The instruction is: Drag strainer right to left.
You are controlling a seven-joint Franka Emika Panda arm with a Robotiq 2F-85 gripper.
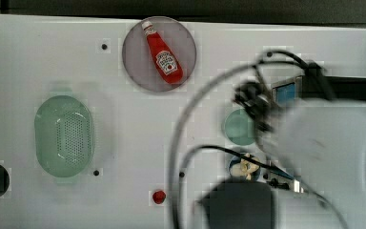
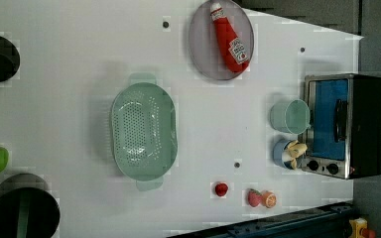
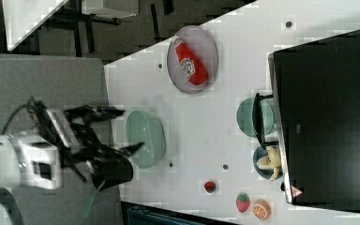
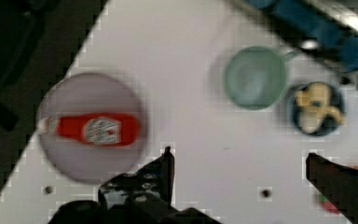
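The strainer (image 1: 64, 136) is found on the white table (image 1: 24, 57), toward the top view's left, well apart from the plate (image 1: 138, 71) carrying a ketchup bottle (image 1: 162, 53). The gripper (image 4: 240, 161) is seen with its fingers (image 4: 165, 168) spread wide, nothing held between them. A green cup (image 2: 290, 116) stands beside the toaster oven (image 2: 345, 124).
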